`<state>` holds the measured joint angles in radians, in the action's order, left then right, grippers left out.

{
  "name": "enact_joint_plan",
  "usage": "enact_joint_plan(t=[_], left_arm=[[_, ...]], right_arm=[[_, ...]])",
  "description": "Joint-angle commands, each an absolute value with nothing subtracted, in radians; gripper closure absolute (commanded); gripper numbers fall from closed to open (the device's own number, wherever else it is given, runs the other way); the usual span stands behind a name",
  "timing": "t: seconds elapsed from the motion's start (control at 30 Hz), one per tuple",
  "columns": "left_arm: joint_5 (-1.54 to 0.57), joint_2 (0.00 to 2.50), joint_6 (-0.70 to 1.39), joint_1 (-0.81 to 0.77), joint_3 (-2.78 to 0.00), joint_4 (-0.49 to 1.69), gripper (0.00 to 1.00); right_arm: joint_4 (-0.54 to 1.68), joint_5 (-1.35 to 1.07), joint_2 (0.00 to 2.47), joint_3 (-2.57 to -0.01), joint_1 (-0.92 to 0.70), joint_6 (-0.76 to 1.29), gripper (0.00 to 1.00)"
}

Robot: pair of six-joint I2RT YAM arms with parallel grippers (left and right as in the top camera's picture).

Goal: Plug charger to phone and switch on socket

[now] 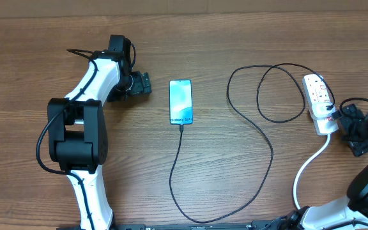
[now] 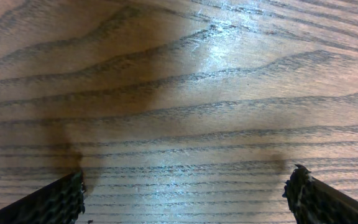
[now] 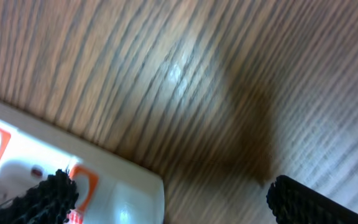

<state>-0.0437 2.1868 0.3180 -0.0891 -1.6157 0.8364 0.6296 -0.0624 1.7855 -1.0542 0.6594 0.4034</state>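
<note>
- Meeting the phone (image 1: 180, 101) at its bottom edge, the charger (image 1: 174, 167) tip looks seated (overhead view).
- Your left fingers (image 2: 48, 202): spread, empty, over bare worktop (image 1: 235, 38).
- Your right fingers (image 3: 42, 199): spread at the socket (image 1: 318, 96) end.

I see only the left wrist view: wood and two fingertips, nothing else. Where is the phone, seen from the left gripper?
Observer: The phone lies apart from the left gripper, to its right in the overhead view, with the screen lit.
Operator: Is the cable in the phone?
Observer: It looks so. The black cable ends at the phone's bottom edge and touches it.
Operator: And the other arm?
Observer: The right gripper is open at the cord end of the power strip, with one finger above its corner.
</note>
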Motion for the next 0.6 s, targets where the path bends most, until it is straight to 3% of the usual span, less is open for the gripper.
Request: enact_joint_plan(t=[0.0,0.57], left_arm=[[-0.056,2.261,0.314,-0.079,-1.575,0.829,0.01],[-0.056,2.261,0.314,-0.079,-1.575,0.829,0.0]], right_arm=[[0.638,-0.054,1.809,-1.047,0.657,0.395,0.0],[0.684,-0.099,1.809,-1.047,0.656,0.395,0.0]])
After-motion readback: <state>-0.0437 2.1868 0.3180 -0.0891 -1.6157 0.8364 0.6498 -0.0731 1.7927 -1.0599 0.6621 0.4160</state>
